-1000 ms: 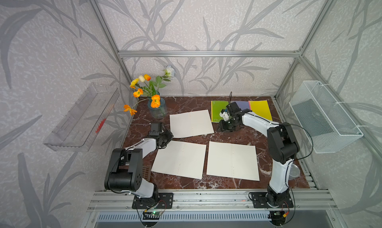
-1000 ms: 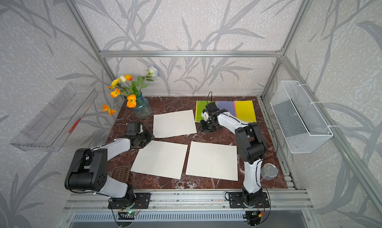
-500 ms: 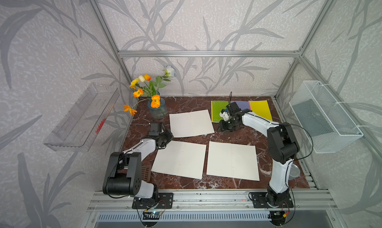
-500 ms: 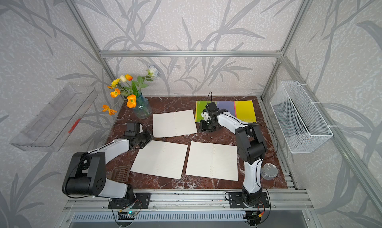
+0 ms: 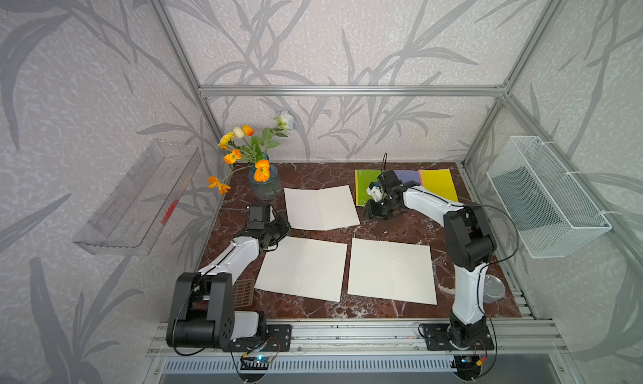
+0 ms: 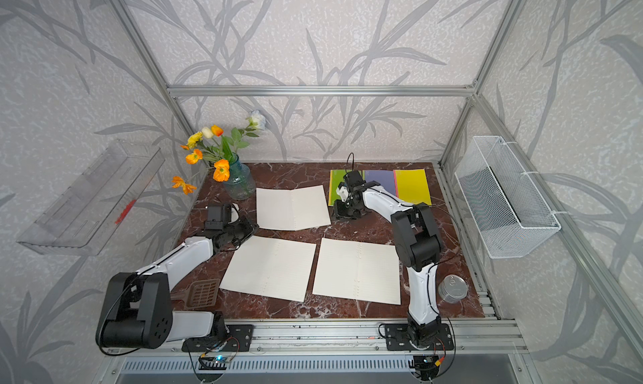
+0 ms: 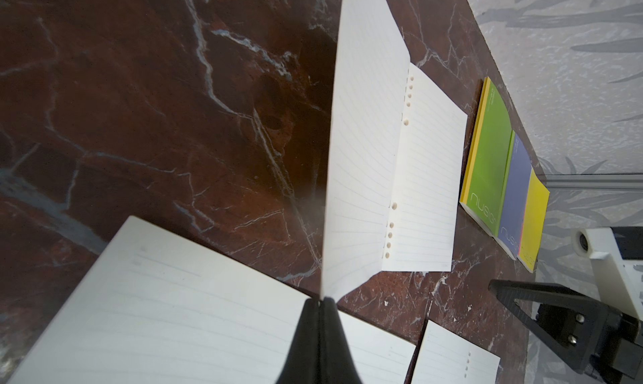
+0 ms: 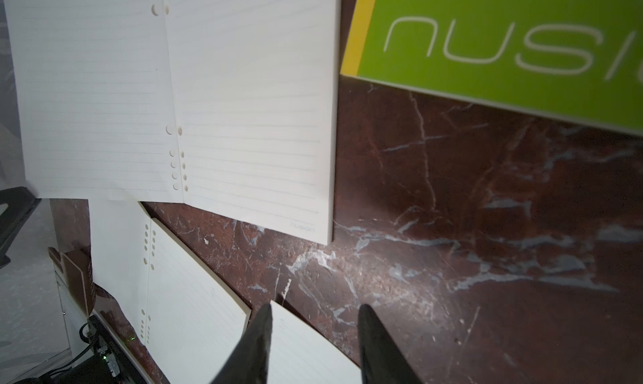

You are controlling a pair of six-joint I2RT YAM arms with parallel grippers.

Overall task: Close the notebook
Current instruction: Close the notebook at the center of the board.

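Marble table (image 5: 393, 227) with notebooks (image 5: 320, 206), vase (image 5: 265, 187), can (image 5: 494, 288)

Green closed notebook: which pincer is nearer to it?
Right. The right pincer is by a corner of the green closed notebook; the left pincer is further off, pinching a white lined page.

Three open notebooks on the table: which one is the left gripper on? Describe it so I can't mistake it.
Find the flower vase at the back left corner of the table. The open notebook lies just right of it, behind the two open notebooks nearer the robot. Only this one has a page raised, pinched at its corner by the left gripper.
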